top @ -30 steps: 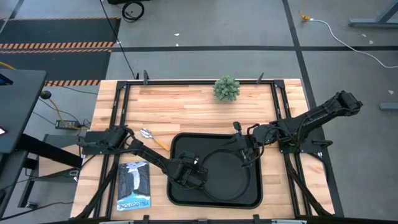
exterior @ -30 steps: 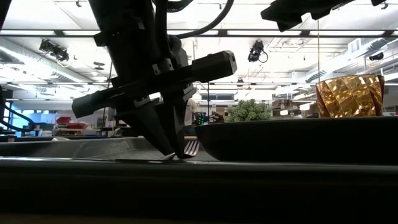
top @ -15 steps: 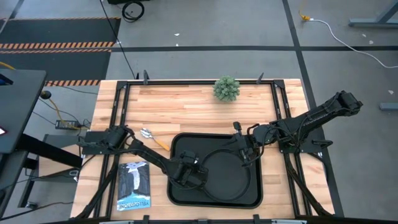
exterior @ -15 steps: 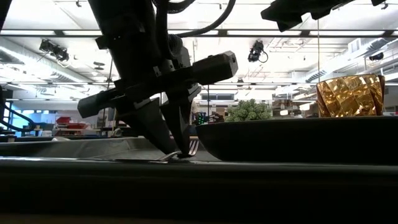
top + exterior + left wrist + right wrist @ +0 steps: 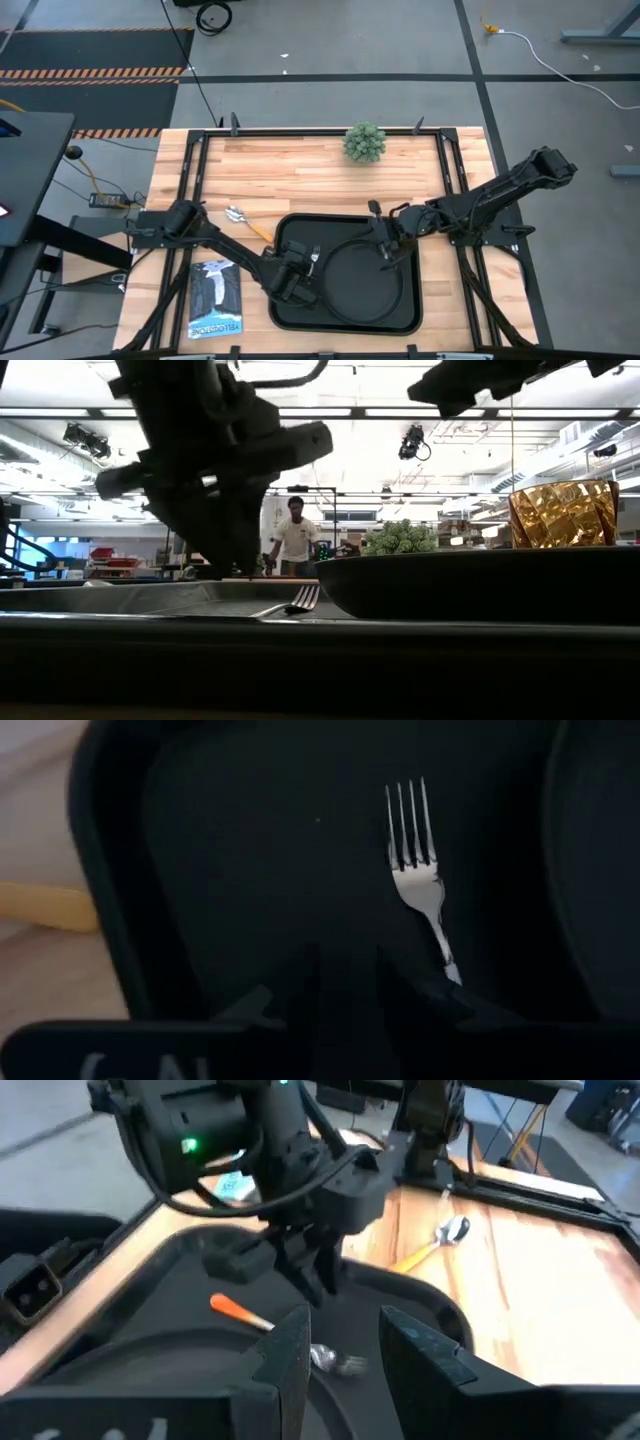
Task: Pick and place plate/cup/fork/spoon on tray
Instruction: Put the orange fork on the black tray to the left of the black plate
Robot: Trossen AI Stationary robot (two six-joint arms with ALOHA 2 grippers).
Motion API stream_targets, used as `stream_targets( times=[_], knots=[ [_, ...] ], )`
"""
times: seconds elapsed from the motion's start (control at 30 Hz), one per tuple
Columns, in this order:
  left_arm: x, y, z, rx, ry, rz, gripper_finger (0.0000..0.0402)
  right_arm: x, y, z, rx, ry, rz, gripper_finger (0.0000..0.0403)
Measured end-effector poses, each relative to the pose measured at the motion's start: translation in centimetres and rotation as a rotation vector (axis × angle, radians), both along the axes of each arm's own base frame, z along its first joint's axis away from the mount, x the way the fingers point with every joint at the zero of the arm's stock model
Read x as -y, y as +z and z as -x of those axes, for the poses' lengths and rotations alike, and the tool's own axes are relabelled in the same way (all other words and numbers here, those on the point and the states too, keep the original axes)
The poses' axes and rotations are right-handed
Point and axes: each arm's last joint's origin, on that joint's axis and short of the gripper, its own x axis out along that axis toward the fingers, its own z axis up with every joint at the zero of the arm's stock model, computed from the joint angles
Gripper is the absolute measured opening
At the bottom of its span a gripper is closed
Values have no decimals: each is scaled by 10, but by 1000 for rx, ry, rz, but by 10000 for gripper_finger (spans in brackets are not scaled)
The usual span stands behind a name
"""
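Observation:
The fork point(image 5: 412, 850) lies flat on the floor of the black tray point(image 5: 290, 232), left of the round black plate point(image 5: 365, 285); its orange handle shows in the right wrist view point(image 5: 238, 1310). My left gripper point(image 5: 302, 272) hangs just left of the fork, open by a narrow gap and empty. My right gripper point(image 5: 345, 1340) is open and empty over the plate's far rim. The spoon point(image 5: 240, 217) lies on the wood left of the tray. The amber cup point(image 5: 562, 512) shows behind the plate's rim point(image 5: 480, 585); its base is hidden.
A potted plant point(image 5: 364, 142) stands at the table's far edge. A booklet point(image 5: 215, 298) lies at the near left beside the tray. A person point(image 5: 295, 540) stands in the room beyond the table.
My left gripper has opened, let go of the fork and risen clear of it, drawing back a little toward the table's left. The fork stays lying flat on the tray. My right gripper has shifted slightly toward the table's left.

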Motion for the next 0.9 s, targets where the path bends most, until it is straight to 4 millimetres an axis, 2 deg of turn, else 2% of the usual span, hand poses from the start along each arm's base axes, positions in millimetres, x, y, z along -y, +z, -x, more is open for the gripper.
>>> stream_targets(
  times=[0.23,0.4,0.53,0.9],
  knots=[
    [3,14,14,-47,-49,-77,112,-5,-18,-20,-12,-16,-5,128],
    [6,24,20,-103,-204,-141,112,-10,-26,-35,-52,0,-1,128],
    [6,24,21,-170,-298,-158,112,-11,-33,-47,-86,19,-4,128],
    [2,24,25,-243,-320,-187,112,-6,-60,-82,-193,-23,-36,128]
  ],
)
